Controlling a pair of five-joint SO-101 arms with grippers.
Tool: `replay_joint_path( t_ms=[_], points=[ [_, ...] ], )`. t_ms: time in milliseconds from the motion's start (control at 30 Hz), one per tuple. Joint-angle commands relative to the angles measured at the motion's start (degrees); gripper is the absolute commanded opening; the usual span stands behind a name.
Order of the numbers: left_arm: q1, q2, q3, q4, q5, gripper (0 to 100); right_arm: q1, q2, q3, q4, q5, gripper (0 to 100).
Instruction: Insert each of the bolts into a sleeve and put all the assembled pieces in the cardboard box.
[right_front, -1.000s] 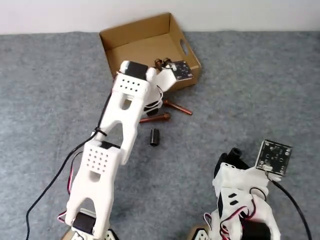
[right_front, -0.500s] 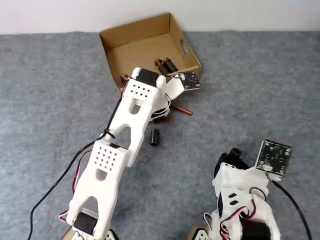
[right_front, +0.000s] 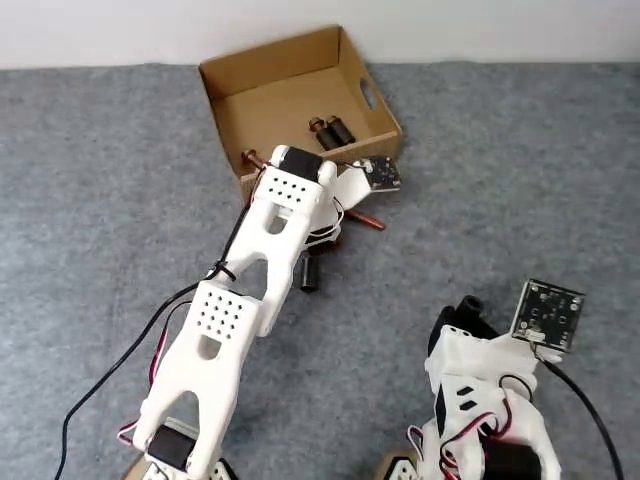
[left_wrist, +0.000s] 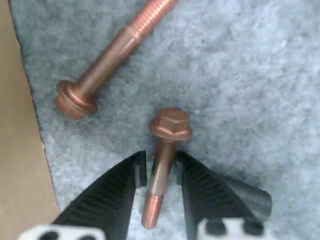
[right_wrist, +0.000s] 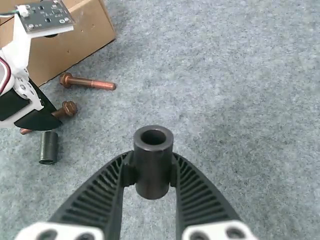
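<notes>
My left gripper (left_wrist: 160, 159) is down on the carpet in front of the cardboard box (right_front: 290, 90). Its open fingers straddle the shank of a copper bolt (left_wrist: 163, 150), with narrow gaps on both sides. The bolt's head (right_wrist: 68, 107) sticks out past the fingers. A second bolt (left_wrist: 100, 65) lies close by, next to the box wall. A loose black sleeve (right_front: 309, 275) rests on the carpet near the left arm. My right gripper (right_wrist: 153, 167) is shut on another black sleeve (right_wrist: 153, 155), held upright above the carpet. Two assembled pieces (right_front: 330, 130) lie in the box.
A copper bolt end (right_front: 250, 158) shows at the box's front left corner, partly hidden by the left arm (right_front: 270, 230). The right arm (right_front: 485, 400) sits at the near right. Grey carpet (right_front: 520, 180) covers the table, and the box's near wall (right_wrist: 70, 45) stands beside the bolts.
The left arm has come down with its fingers around a bolt on the carpet. The right arm has kept still with its sleeve.
</notes>
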Motion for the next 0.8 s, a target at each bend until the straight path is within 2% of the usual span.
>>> replay_joint_path(
  t_ms=[0, 100, 300, 433, 633, 767],
  points=[
    [1.7, 0.2, -1.1, 1.6, -3.3, 8, 0.4, -0.2, -0.3, 0.0, 0.6, 0.8],
    [1.8, 0.1, -0.9, 1.7, -4.9, 1, 0.4, -0.2, -0.3, 0.0, 0.6, 0.8],
    [1.8, -0.3, -0.9, 1.8, -4.6, 0, 0.4, -0.2, -0.3, 0.0, 0.6, 0.8],
    [1.8, -1.1, -1.1, 1.8, -0.2, 0, 0.4, -0.2, -0.3, 0.0, 0.6, 0.8],
    [1.9, -9.3, -0.6, 1.8, 4.0, 0, 0.3, -0.2, -0.3, 0.0, 0.5, 0.8],
    [2.0, -17.5, 7.4, 1.8, 6.2, 0, 0.3, -0.2, -0.3, 0.0, 0.5, 0.8]
  ],
)
